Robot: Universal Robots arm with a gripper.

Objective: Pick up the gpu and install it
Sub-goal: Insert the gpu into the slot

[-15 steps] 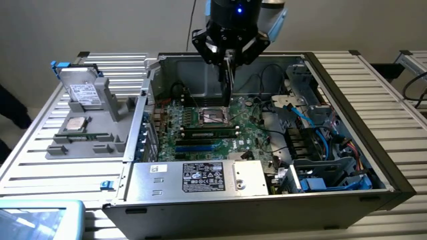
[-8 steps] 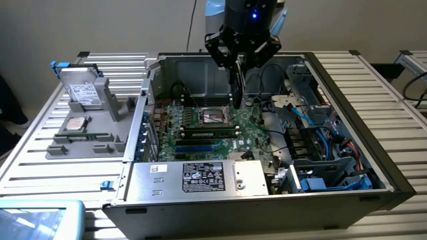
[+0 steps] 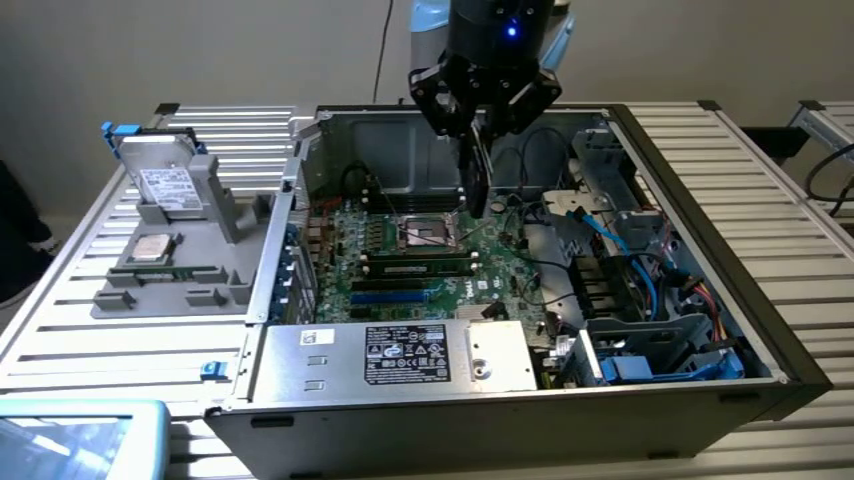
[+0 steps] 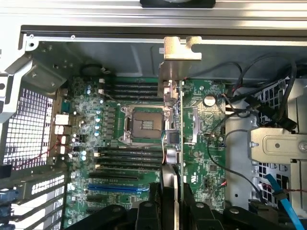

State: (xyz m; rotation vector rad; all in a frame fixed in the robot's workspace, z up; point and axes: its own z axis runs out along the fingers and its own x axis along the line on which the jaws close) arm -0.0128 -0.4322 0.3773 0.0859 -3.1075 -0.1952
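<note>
My gripper (image 3: 477, 132) hangs over the open computer case (image 3: 694, 200) and is shut on the gpu (image 3: 474, 180). The card hangs on edge below the fingers, well above the motherboard (image 3: 414, 270) and beside the CPU socket (image 3: 430, 234). In the wrist view the gpu (image 4: 178, 129) shows as a thin edge-on card with its silver bracket (image 4: 176, 57) towards the case's wall. There my gripper (image 4: 175, 196) clamps it from both sides, with black fingers (image 4: 156, 206) on either face. Beneath it lie the green motherboard (image 4: 206, 158) and its blue slot (image 4: 120, 188).
Black and blue cables (image 3: 621, 235) and a drive cage crowd the case on the exterior view's right. The power supply (image 3: 400, 355) sits at the near wall. A grey tray (image 3: 174, 290) on the slatted table holds a silver hard drive (image 3: 170, 190) and a memory stick (image 3: 167, 268).
</note>
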